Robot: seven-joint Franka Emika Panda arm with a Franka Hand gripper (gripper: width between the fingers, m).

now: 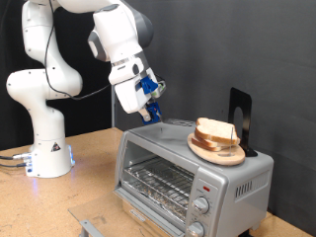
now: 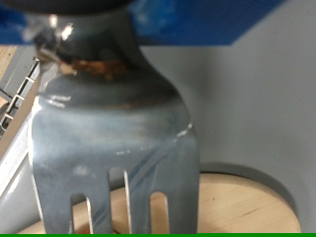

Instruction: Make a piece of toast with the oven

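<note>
Judging from both views, the work is early: the stack of bread (image 1: 215, 129) lies on a round wooden plate (image 1: 211, 150) on top of the oven (image 1: 188, 178), not yet inside it. Its glass door looks open, the wire rack behind it bare as far as can be seen, so loading, closing and heating seem to remain.

The claw (image 1: 150, 112) hangs in the air at about ten o'clock from the toast, near it but apart, above the oven's top edge. In the wrist view a metal fork (image 2: 114, 138) fills the picture, its handle end pinched up in the claw and its tines pointing toward the plate (image 2: 247, 202); the claw is pressed onto that fork.

Counting: one arm, one claw, one fork with four tines, one oven, one plate and two or three knobs (image 1: 198, 207) at the oven's four o'clock corner. The bread is a small stack of slices. A black stand (image 1: 240, 118) rises at two o'clock from the plate. The oven rests on a wooden surface (image 1: 89, 183).
</note>
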